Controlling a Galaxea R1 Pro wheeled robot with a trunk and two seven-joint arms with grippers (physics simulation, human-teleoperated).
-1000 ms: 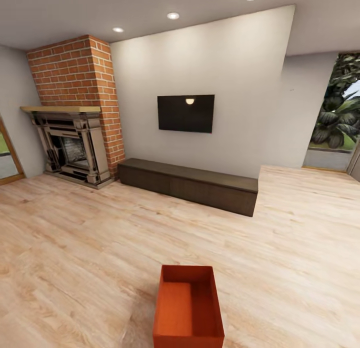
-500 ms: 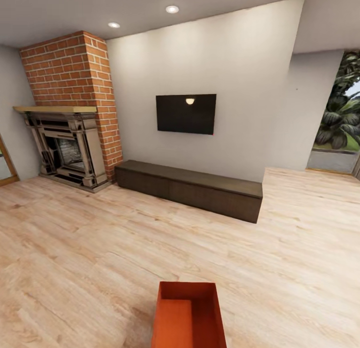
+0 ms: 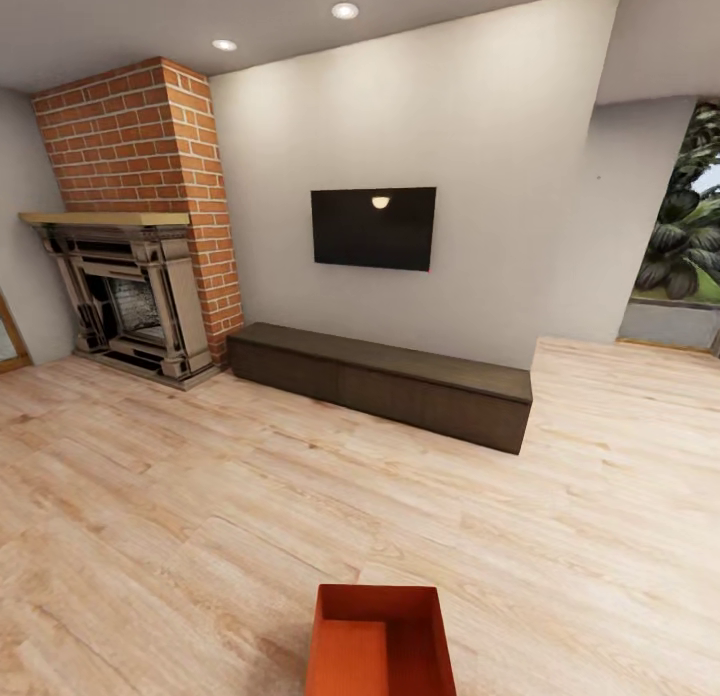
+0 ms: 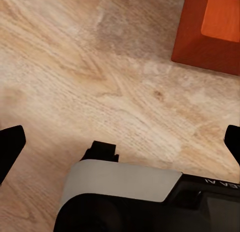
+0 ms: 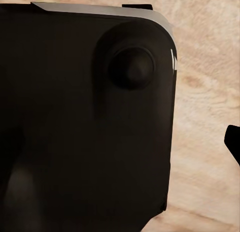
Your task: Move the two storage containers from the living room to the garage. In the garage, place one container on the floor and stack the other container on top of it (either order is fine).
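L gripper (image 4: 120,142) spread wide, 1 orange bin (image 3: 380,644), wood floor (image 3: 200,496)

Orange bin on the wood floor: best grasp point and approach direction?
Probably the top edge of a long side wall of the orange bin, coming from above. It sits upright and topless on the wood floor, so its thin upright walls are exposed for fingers to straddle, one inside and one outside. A hold on each long wall would likely steady it better.
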